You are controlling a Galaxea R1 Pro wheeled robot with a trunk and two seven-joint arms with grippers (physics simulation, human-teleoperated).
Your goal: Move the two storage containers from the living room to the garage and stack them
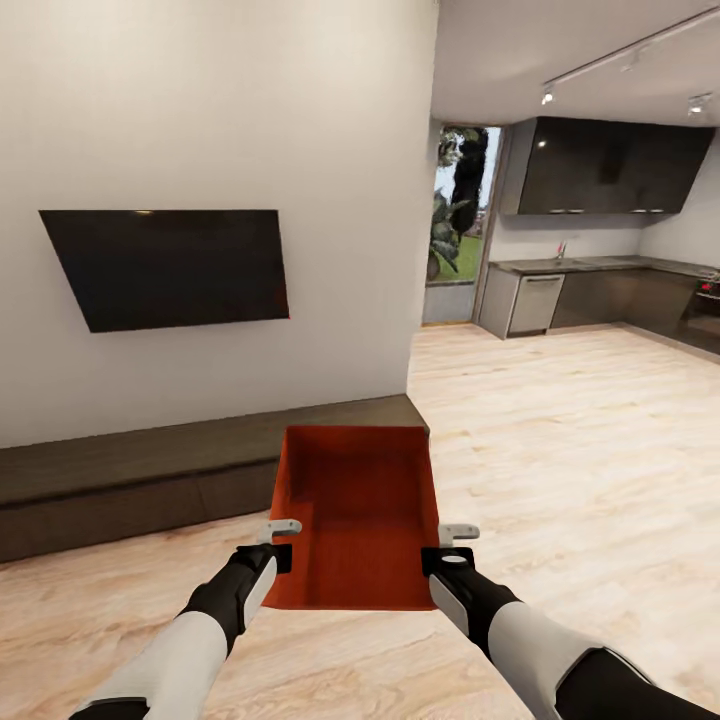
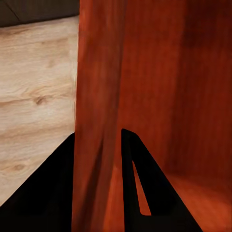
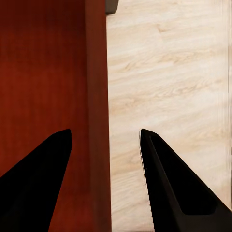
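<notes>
One orange-red storage container [image 1: 360, 510], lidless and shallow, hangs in front of me above the living room's wood-plank floor [image 1: 580, 450]. My left gripper [image 1: 281, 541] is shut on its left wall; in the left wrist view the gripper [image 2: 98, 133] pinches that wall of the container [image 2: 159, 72] between both fingers. My right gripper [image 1: 452, 547] is at the right wall. In the right wrist view the gripper [image 3: 106, 130] is open, with its fingers on either side of the container's [image 3: 43, 72] rim and gaps showing. The garage is out of view.
A black TV [image 1: 165, 265] hangs on the white wall above a low dark console [image 1: 150, 470] just ahead on the left. To the right the floor runs into a kitchen with dark cabinets [image 1: 600, 290] and a glass door [image 1: 460, 210].
</notes>
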